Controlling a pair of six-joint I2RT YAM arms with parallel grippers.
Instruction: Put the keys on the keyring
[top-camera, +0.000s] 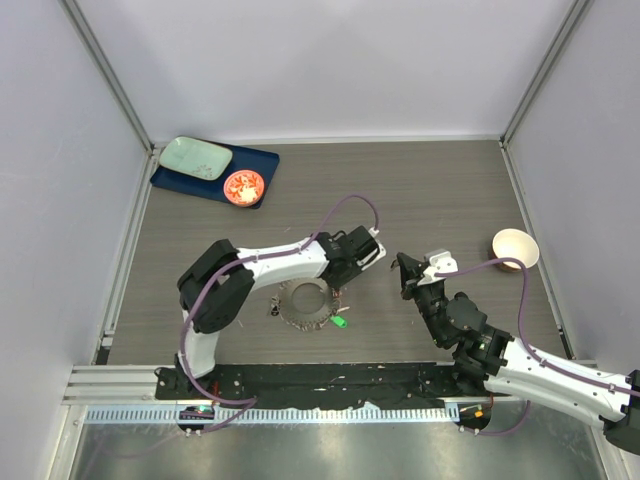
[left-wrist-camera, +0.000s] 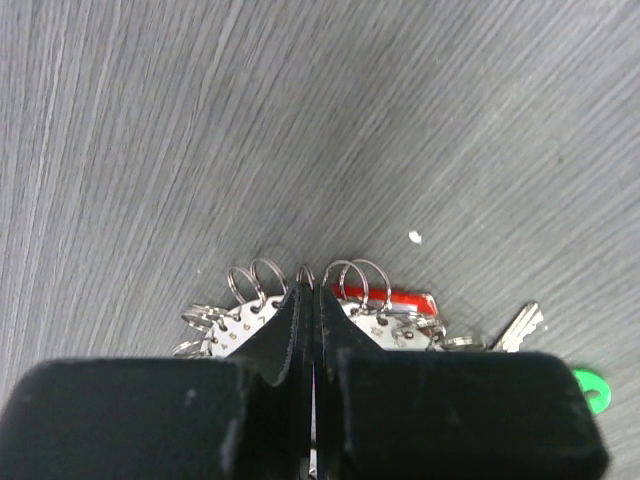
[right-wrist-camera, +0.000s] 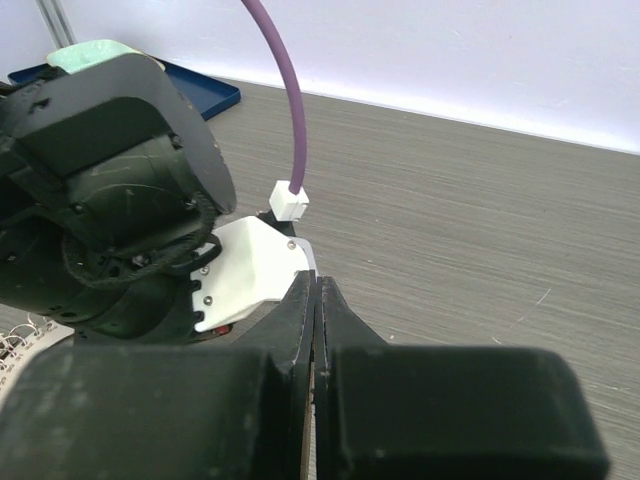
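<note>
The keyring (top-camera: 305, 303), a grey ring fringed with small metal keys and split rings, lies on the table in front of the left arm. My left gripper (top-camera: 337, 288) is at its right rim, shut on one small split ring of the keyring (left-wrist-camera: 250, 315). In the left wrist view the fingertips (left-wrist-camera: 296, 310) pinch that ring. A red key (left-wrist-camera: 405, 299) lies just beyond the rim. A green key (top-camera: 340, 321) lies at the ring's lower right, and also shows in the left wrist view (left-wrist-camera: 590, 390). A small dark key (top-camera: 273, 308) lies left of the ring. My right gripper (top-camera: 403, 272) is shut on a small thin thing, right of the left wrist.
A blue tray (top-camera: 262, 160) at the back left holds a pale green plate (top-camera: 195, 157) and an orange-red dish (top-camera: 244, 187). A cream bowl (top-camera: 515, 248) stands at the right. The left arm's wrist (right-wrist-camera: 110, 200) fills the left of the right wrist view.
</note>
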